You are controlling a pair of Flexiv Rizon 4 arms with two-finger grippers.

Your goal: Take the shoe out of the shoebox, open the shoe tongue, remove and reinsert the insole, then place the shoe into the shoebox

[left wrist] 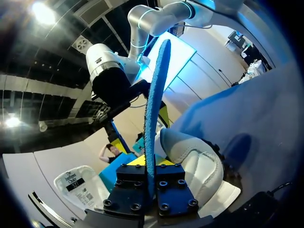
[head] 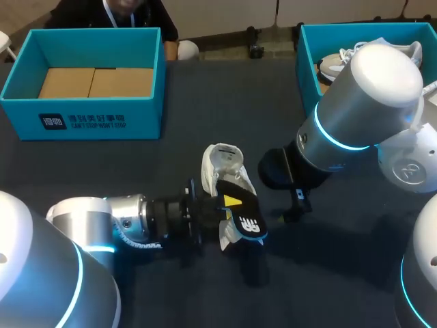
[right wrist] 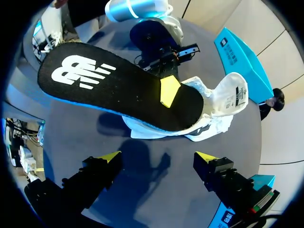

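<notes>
A white shoe (head: 224, 166) lies in the middle of the dark table. My left gripper (head: 231, 201) is shut on its black insole (head: 244, 217), which is held up clear of the shoe. In the left wrist view the insole (left wrist: 153, 109) stands edge-on, blue, between the fingers of the left gripper (left wrist: 151, 183), with the shoe (left wrist: 202, 166) just beside it. My right gripper (right wrist: 156, 159) hangs open to the right of the insole (right wrist: 114, 88) and the shoe (right wrist: 216, 102), touching neither. In the head view the right gripper (head: 295, 203) is mostly hidden under its arm.
An open teal shoebox (head: 82, 109) with a bare cardboard floor stands at the back left. A second teal box (head: 308, 65) at the back right holds another pale shoe (head: 332, 67). My right arm's elbow covers part of that box.
</notes>
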